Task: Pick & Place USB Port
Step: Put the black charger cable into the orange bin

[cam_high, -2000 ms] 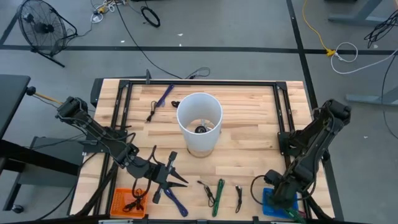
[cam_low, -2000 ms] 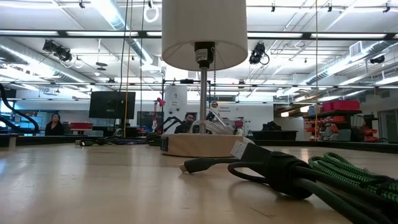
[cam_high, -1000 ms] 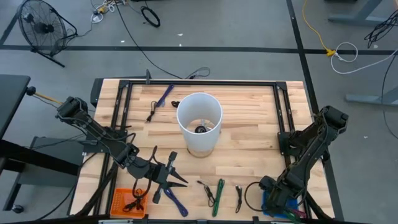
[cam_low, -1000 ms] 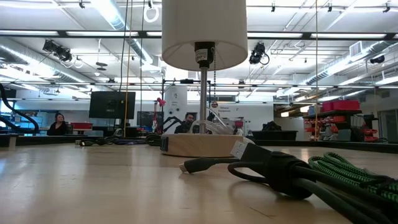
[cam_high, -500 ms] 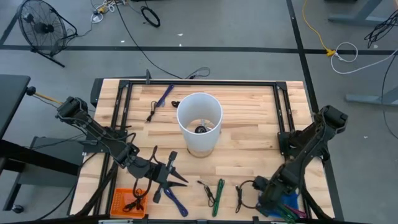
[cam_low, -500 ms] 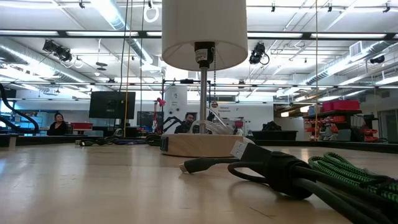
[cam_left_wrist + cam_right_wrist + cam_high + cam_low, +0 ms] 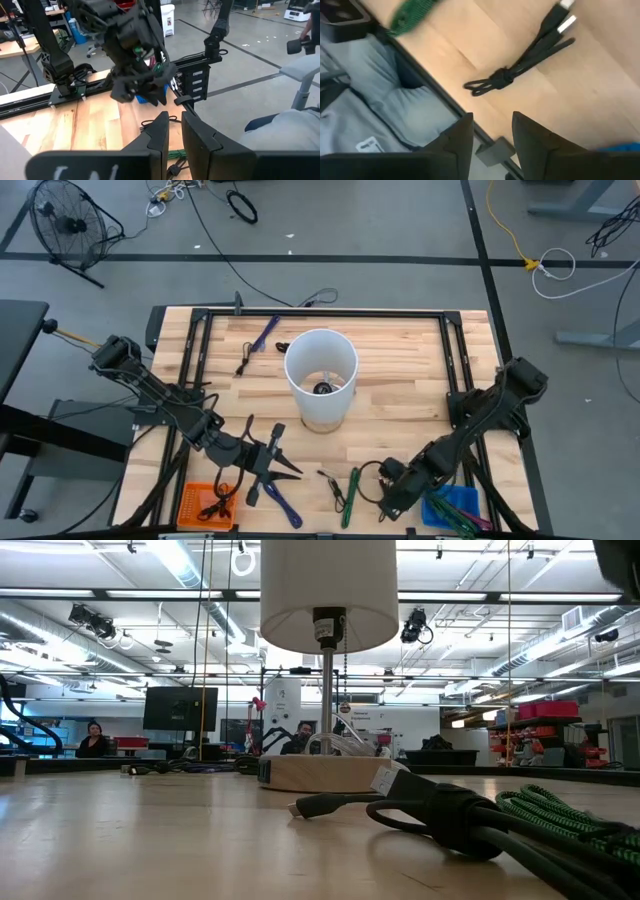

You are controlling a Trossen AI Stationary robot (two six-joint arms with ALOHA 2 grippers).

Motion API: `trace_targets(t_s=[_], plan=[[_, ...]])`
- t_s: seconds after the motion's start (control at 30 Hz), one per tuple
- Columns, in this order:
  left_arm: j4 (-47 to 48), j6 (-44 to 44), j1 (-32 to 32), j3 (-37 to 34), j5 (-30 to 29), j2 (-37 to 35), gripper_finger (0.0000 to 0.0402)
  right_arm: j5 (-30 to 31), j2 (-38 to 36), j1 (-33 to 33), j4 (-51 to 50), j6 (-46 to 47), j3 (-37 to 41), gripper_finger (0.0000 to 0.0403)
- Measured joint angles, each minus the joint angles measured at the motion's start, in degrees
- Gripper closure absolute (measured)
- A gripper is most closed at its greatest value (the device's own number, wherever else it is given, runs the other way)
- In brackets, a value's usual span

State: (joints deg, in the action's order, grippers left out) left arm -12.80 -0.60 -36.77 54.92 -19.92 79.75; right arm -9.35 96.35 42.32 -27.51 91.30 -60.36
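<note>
Right gripper (image 7: 385, 498) parted, holding nothing, fingers (image 7: 457, 137) spread with a clear gap, hovering over the table (image 7: 400, 380) front edge just beside a bundled black cable (image 7: 520, 65). Right arm stretched low and leftward from its base toward the cables, past the blue bin (image 7: 452, 505).

Left gripper (image 7: 278, 465) with fingers (image 7: 157, 132) near together, a narrow slit between, holding nothing; parked by the orange bin (image 7: 205, 502), arm angled across the left side.

Black cable tied at its middle, silver USB plugs at one end, lying flat near the green cable (image 7: 351, 495) along the front. Lamp (image 7: 320, 375) at table centre.
</note>
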Motion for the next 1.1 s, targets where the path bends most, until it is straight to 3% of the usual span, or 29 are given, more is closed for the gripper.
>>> trace_targets(t_s=[0.23, 0.9, 1.1], plan=[[0.2, 0.0, 0.0, 0.0, 0.0, 0.0, 0.0344, -1.2, 4.9, -1.0, 5.3, -1.4, 0.0, 0.0270], [0.8, 0.1, 0.0, 0.0, 0.0, 0.0, 0.0344, 5.4, 6.3, -1.8, -0.1, 2.9, 0.0, 0.0270], [1.0, 0.1, 0.0, 0.0, 0.0, 0.0, 0.0344, 4.4, 9.0, -1.8, 0.5, 1.1, -0.2, 0.0270]])
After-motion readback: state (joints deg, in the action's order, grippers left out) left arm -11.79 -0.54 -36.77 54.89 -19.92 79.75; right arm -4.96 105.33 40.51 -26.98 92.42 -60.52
